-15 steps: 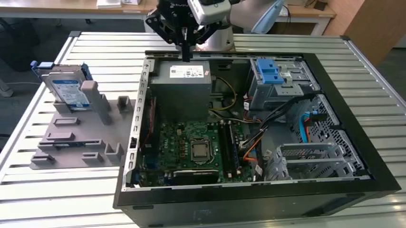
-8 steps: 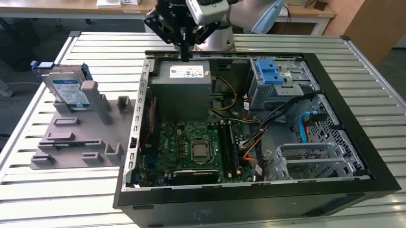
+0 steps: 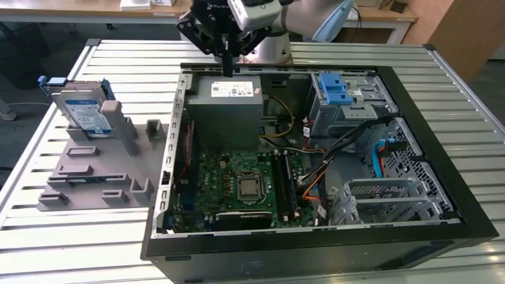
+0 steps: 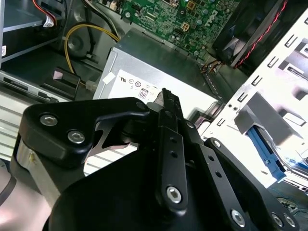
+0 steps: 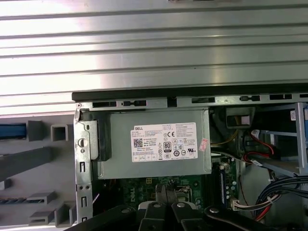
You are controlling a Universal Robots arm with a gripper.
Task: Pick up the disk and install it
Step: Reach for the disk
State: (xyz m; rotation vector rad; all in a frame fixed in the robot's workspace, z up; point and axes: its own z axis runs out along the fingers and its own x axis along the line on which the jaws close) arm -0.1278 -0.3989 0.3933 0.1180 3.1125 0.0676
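Note:
The disk [image 3: 83, 112], silver with a white-and-blue label in a blue carrier, stands on edge in a grey holder [image 3: 94, 165] at the exterior view's left, outside the computer case. My gripper [image 3: 229, 70] hangs above the case's back wall, over the grey power supply [image 3: 229, 112], well apart from the disk. Its black fingers are shut together with nothing between them, as both wrist views show [image 4: 166, 95] [image 5: 164, 191]. The carrier's blue edge [image 5: 12, 130] peeks in on the holder in the first wrist view, and the disk [image 4: 269, 156] sits beyond the case wall in the second wrist view.
The open black computer case [image 3: 442, 195] lies on a slatted metal table [image 3: 118, 59]. Inside are the motherboard [image 3: 240, 183], cables, and a grey drive cage with blue latches [image 3: 341, 94]. The arm's base [image 3: 272, 50] stands behind the case.

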